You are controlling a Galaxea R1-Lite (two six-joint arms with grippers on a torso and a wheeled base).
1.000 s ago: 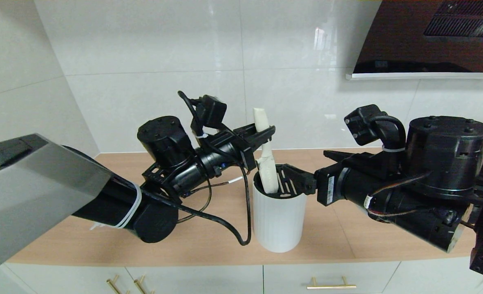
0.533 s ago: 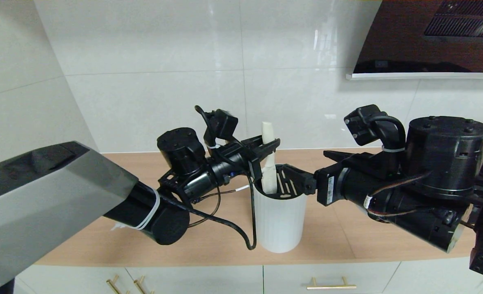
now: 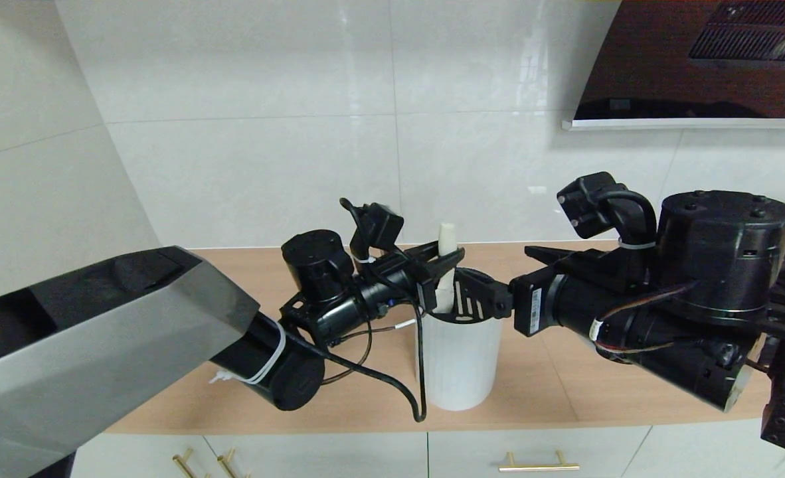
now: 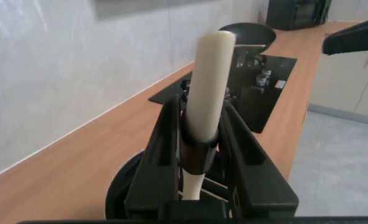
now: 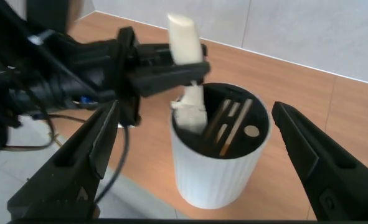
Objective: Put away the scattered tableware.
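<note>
Left end effector (image 3: 454,255), clamped on the white spoon (image 3: 446,234), has lowered it deeper into the white holder (image 3: 462,362).

You have a light wooden countertop (image 3: 538,392) in front of you, and it meets the white tiled wall (image 3: 246,179) at 12 o'clock. Directly on it stands one white ribbed holder (image 3: 462,358), upright, at about 6 o'clock and near the front edge. In the right wrist view the same holder (image 5: 215,174) rests on the bare wood (image 5: 308,81), with its open mouth facing up. In the left wrist view you can see a black hob (image 4: 258,68) set into the countertop (image 4: 78,162), well apart from the holder.
</note>
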